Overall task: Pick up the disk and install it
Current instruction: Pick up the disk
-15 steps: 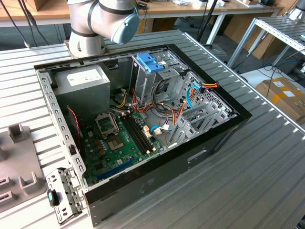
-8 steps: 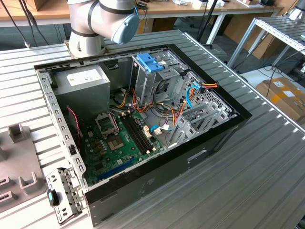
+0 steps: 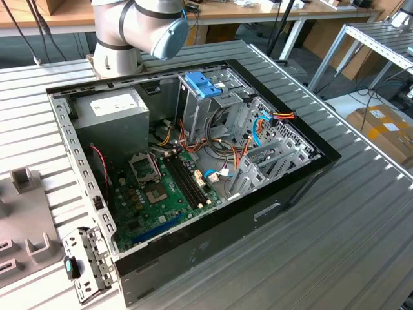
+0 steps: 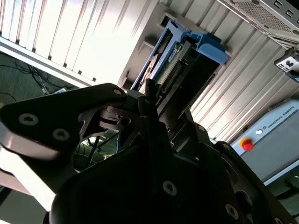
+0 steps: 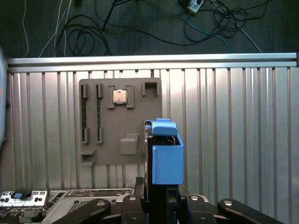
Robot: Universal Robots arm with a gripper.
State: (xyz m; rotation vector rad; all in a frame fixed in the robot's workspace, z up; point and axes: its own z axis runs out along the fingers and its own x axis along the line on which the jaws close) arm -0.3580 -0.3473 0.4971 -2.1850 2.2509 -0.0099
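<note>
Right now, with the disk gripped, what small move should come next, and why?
Probably carry the disk toward the metal cage in the open case: the gripper is shut on it, and it is over the grey holder plate, outside the case.

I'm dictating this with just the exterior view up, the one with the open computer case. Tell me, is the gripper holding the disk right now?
Observer: Yes. In the second wrist view the gripper is shut on the disk, which sticks out from between its fingers.
Operator: And what's beyond the disk?
Observer: In the first wrist view the blue part on the disk stands in front of a grey fixture plate. The plate lies on the ribbed metal table and has a small square chip seated in it.
</note>
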